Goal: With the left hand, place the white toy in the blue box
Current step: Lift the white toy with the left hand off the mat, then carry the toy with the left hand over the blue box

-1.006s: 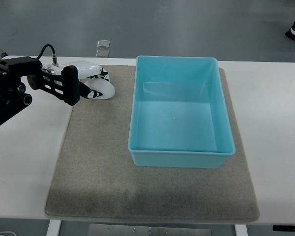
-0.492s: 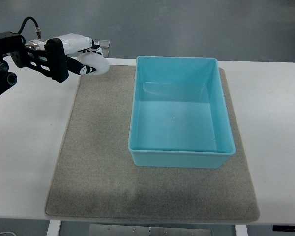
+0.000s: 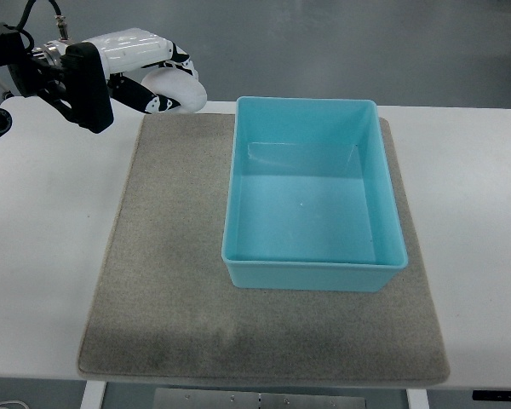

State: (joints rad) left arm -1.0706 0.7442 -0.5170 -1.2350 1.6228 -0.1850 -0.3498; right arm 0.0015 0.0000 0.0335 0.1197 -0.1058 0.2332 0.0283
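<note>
while gripped in the left hand [image 3: 111, 72] fingers, white toy [image 3: 172, 87] lengthwise left-right, left of blue box [image 3: 311, 271]

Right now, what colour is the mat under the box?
Greyish tan; the mat shows plainly in the top view, beneath the blue box.

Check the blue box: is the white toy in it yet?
Not yet. The box is empty, its floor bare. The toy is held in the left hand, up left of the box's far corner.
</note>
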